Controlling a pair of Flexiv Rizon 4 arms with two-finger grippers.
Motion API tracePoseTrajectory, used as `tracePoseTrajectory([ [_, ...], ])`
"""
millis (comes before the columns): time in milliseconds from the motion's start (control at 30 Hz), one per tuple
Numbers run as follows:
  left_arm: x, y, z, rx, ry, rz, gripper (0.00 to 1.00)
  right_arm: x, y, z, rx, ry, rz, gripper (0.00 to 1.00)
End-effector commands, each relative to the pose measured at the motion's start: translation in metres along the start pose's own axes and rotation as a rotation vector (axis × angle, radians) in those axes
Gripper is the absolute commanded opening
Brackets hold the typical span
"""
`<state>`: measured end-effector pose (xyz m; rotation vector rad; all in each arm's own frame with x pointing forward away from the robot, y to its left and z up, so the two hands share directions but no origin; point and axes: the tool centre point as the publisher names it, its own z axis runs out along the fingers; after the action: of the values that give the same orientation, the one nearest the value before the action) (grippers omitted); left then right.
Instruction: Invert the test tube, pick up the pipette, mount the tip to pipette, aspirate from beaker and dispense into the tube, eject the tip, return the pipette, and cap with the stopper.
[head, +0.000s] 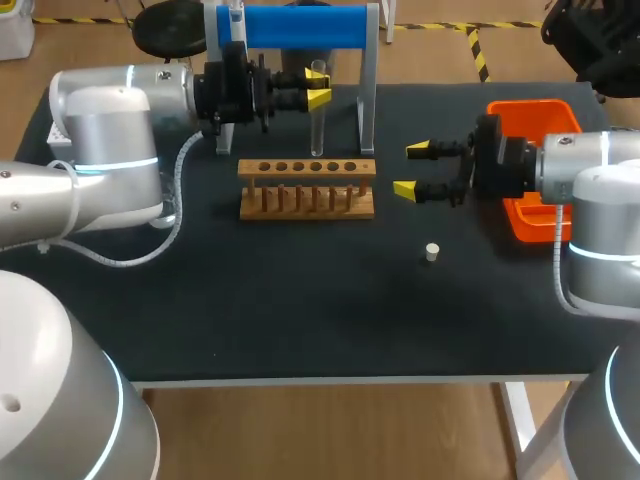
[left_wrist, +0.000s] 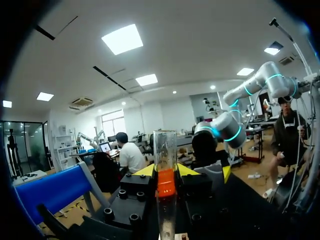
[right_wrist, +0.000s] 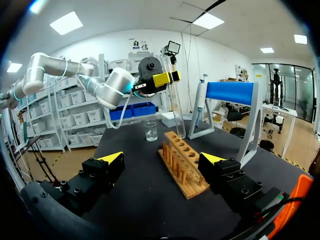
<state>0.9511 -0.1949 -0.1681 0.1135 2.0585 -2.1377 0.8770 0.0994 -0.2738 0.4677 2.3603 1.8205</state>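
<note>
Left pincer clamped on the upright test tube behind the rack; right pincer gapes apart

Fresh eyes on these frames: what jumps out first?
The left gripper is shut on a clear test tube, upright just behind the wooden rack, at the blue-topped stand. The right gripper hangs open right of the rack, near the orange tray. A small white stopper lies alone on the black table.
</note>
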Motion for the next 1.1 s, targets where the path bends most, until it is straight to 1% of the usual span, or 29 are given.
tracePoseTrajectory([
  [33, 0.001, -0.001, -0.001, -0.002, 0.0, -0.001, 0.0, -0.002, -0.003, 0.009, 0.03, -0.013, -0.009, 1.0],
  [300, 0.001, -0.001, -0.001, -0.002, 0.0, -0.001, 0.0, -0.01, -0.005, 0.034, 0.076, -0.048, -0.062, 1.0],
  [600, 0.001, -0.001, -0.001, -0.002, 0.0, -0.001, 0.0, -0.016, -0.011, 0.059, 0.095, -0.069, -0.102, 1.0],
  [1100, 0.001, -0.001, -0.001, -0.002, 0.0, -0.001, 0.0, -0.024, -0.025, 0.075, 0.108, -0.092, -0.085, 1.0],
])
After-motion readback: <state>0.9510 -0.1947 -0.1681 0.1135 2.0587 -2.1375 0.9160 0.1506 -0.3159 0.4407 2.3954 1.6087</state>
